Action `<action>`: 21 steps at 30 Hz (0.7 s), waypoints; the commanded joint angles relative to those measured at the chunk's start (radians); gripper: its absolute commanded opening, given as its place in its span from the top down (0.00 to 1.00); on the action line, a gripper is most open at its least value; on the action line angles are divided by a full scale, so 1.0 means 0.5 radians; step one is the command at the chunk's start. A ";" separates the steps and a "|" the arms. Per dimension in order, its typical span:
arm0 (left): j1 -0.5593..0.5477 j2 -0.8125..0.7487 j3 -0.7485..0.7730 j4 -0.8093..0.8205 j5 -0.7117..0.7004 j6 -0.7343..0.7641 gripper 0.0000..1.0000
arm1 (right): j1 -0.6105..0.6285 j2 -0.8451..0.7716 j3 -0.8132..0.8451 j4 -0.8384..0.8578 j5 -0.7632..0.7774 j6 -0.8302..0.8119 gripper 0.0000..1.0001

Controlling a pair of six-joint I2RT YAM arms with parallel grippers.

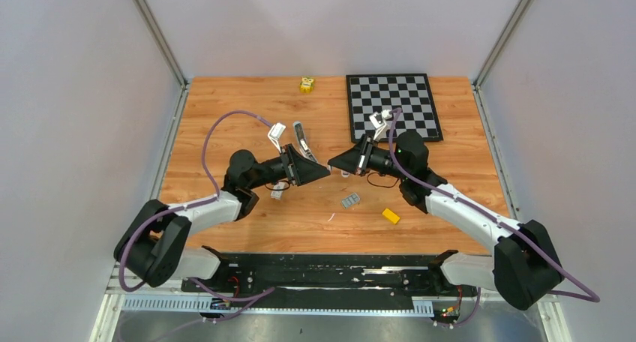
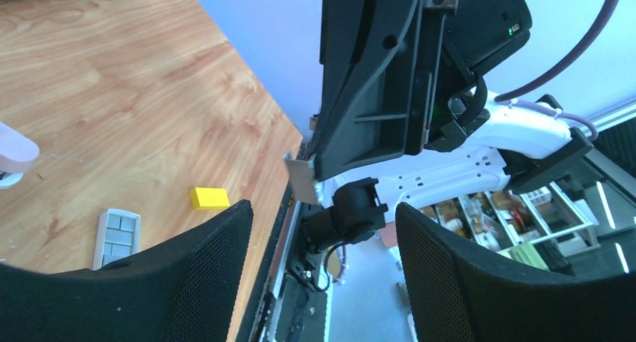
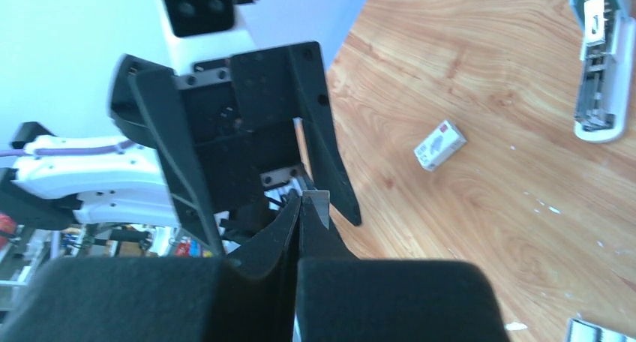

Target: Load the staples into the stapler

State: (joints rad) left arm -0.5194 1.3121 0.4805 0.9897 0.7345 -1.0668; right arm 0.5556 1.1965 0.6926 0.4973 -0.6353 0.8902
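Staples (image 2: 300, 178) are pinched at the very tip of my right gripper (image 3: 300, 207). Its two fingers are pressed together on the little silver piece, up in the air above the table (image 1: 225, 109). My left gripper (image 2: 322, 222) faces it, tip to tip. Its fingers are wide apart, one on each side of the staples. Down on the wood lie a grey block (image 2: 118, 237) and a yellow block (image 2: 209, 198), near each other. The stapler (image 3: 598, 64) lies open, well apart from my fingers.
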 commanded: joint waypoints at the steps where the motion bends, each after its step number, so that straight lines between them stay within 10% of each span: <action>1: 0.008 0.158 -0.066 0.544 0.038 -0.323 0.30 | -0.021 -0.013 -0.066 0.357 -0.061 0.253 1.00; 9: 0.008 0.463 -0.080 1.200 0.017 -0.727 0.40 | -0.018 -0.061 -0.082 0.373 -0.044 0.286 1.00; 21: 0.008 0.496 -0.084 1.235 -0.042 -0.710 0.49 | -0.014 -0.075 -0.118 0.420 -0.031 0.324 1.00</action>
State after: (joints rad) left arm -0.5190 1.5642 0.4458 1.5028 0.7280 -1.4239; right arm 0.5556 1.1786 0.6502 0.6632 -0.6445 1.0367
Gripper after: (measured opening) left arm 0.533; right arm 0.003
